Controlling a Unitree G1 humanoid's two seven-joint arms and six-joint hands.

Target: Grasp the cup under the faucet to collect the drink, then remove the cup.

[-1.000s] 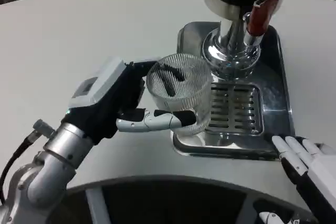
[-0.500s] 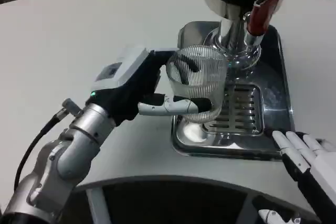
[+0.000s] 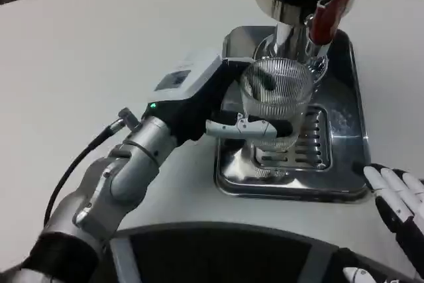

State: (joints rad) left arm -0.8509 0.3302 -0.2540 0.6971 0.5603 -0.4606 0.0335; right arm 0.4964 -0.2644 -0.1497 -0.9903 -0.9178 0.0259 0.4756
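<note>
Left hand is wrapped around the ribbed glass cup — positioned under the red-handled faucet. Right hand is kept idle, fingers spread; tap actuation is likely needed next.

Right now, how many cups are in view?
1. The clear ribbed cup is held by the left hand over the metal drip tray, just under the faucet.

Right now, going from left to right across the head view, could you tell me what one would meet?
Left forearm → left hand → ribbed clear cup → red faucet handle → right hand.
</note>
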